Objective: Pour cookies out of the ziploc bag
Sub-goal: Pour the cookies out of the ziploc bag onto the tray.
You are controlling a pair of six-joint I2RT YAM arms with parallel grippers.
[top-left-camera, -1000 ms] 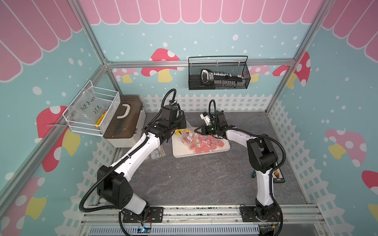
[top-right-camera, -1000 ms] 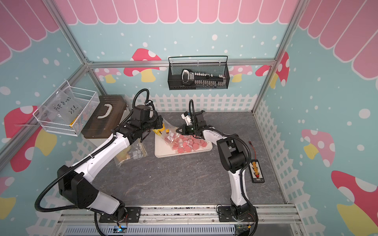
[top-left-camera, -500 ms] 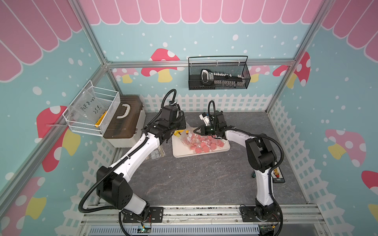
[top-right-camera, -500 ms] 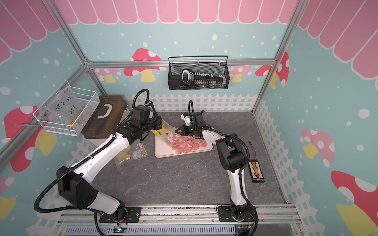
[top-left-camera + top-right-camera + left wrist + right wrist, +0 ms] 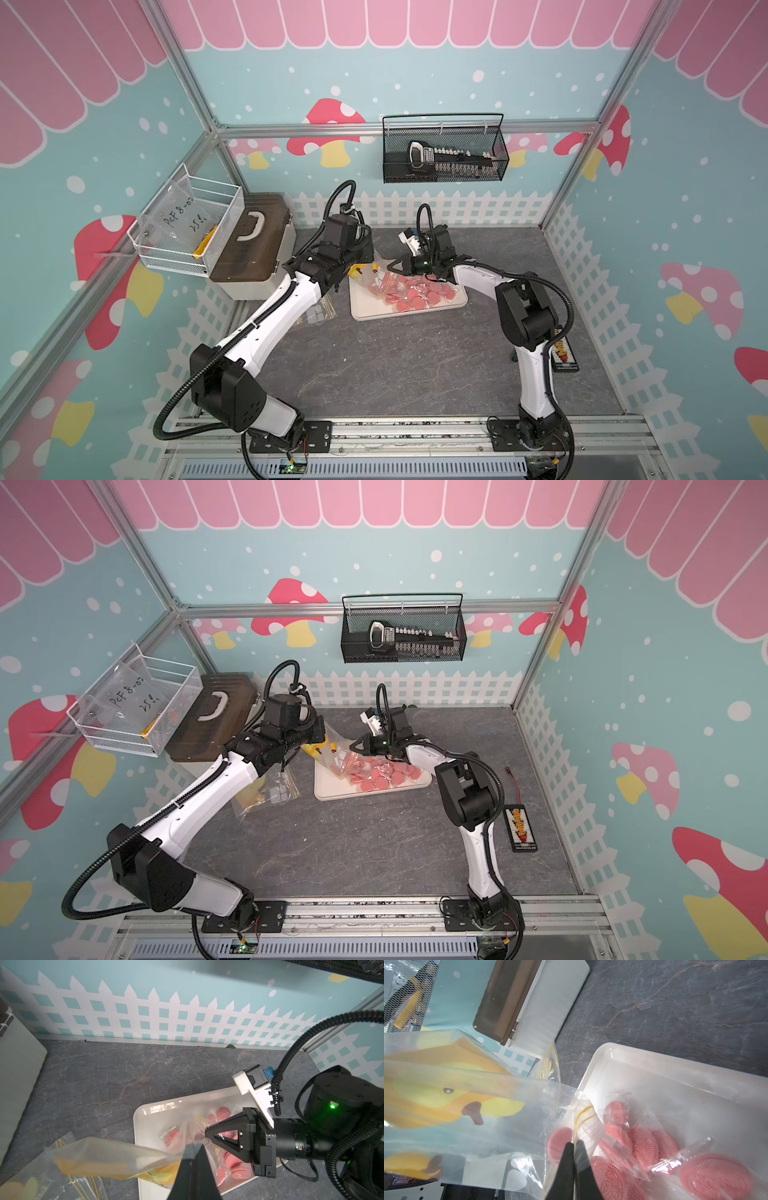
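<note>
1. The right gripper [image 5: 574, 1145] is pinched tight on the clear film of the ziploc bag [image 5: 467, 1105], right at its yellow zip lines.
2. The left gripper [image 5: 194, 1147] is also clamped narrow on the bag's film, its tips well above the right gripper's.
3. From the left tips the duck-printed bag slopes down to the right tips, held off the table.
4. Just under and beyond the right tips, the pink cookies [image 5: 643, 1147] lie heaped in the white tray [image 5: 654, 1076], many in clear wrappers.
5. Farther out past the left tips, a second clear bag [image 5: 270, 791] lies on the grey table [image 5: 395, 365], with a brown-lidded box [image 5: 249, 245] beyond it.
</note>
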